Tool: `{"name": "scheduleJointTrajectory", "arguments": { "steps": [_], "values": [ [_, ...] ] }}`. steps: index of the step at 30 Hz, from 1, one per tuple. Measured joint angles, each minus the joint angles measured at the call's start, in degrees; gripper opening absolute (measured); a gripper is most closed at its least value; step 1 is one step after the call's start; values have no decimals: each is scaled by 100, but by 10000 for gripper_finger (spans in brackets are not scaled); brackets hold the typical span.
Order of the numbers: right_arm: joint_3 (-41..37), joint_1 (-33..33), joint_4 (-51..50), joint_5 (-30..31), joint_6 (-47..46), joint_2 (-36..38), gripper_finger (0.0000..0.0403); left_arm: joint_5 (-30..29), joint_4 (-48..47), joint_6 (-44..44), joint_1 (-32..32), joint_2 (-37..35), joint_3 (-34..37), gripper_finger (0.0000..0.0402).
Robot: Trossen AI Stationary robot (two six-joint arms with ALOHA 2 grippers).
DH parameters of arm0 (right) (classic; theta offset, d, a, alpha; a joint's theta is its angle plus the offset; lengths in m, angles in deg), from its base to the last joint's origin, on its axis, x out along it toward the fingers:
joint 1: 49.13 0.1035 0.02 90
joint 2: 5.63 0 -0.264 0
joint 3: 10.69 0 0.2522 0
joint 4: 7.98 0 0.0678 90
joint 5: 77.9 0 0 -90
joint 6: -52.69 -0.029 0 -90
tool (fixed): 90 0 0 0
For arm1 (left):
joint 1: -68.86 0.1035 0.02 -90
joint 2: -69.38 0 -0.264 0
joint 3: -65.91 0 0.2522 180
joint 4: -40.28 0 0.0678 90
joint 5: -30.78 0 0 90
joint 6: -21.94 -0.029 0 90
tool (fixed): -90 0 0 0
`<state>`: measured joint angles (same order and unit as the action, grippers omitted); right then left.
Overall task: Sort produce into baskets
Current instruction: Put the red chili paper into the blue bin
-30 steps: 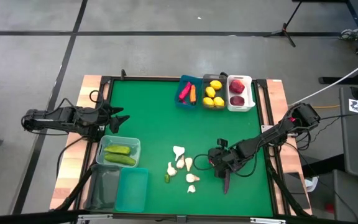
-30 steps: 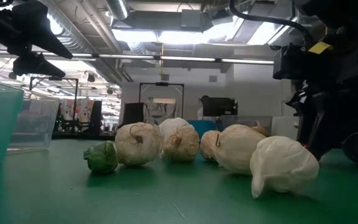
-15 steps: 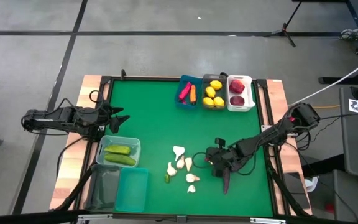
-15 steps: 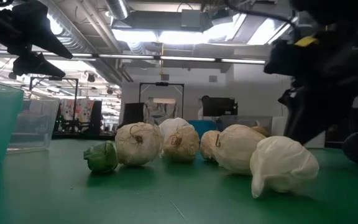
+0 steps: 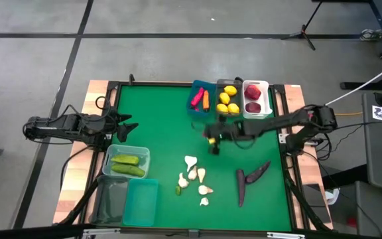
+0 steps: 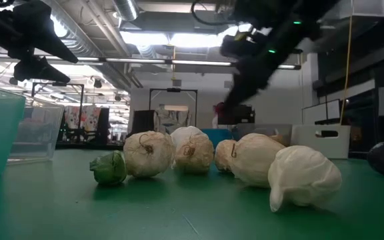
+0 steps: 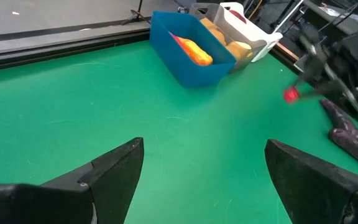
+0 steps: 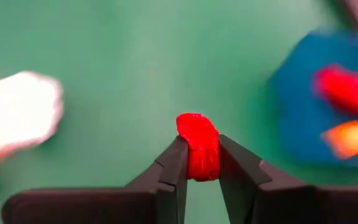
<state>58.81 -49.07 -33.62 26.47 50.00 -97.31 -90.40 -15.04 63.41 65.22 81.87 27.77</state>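
Right tool clamped on small red piece, near blue basket

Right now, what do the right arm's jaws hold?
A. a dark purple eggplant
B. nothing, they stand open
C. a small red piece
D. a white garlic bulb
C: in the right wrist view the right gripper has its jaws pinched on a small red piece, while both eggplants lie on the green table and the garlic sits untouched.

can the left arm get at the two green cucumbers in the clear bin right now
Probably yes. The left tool hovers open just beyond the pale clear plastic bin, whose top is open, with nothing over the two green cucumbers.
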Motion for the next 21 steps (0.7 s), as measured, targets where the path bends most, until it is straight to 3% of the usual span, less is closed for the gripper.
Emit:
{"name": "scheduleJointTrajectory", "arguments": {
  "steps": [5,10,14,21],
  "values": [
    [638,-909,36,-3,906,0,76,0,0,2,-1,0,0,329],
    [1081,-1744,363,-224,1008,1,76,0,0,-2,-2,0,0,329],
    [1150,-2197,600,-673,867,-20,76,0,2,-19,-2,0,0,329],
    [880,-2589,569,-754,816,-40,76,0,9,-24,-2,0,0,329]
  ]
}}
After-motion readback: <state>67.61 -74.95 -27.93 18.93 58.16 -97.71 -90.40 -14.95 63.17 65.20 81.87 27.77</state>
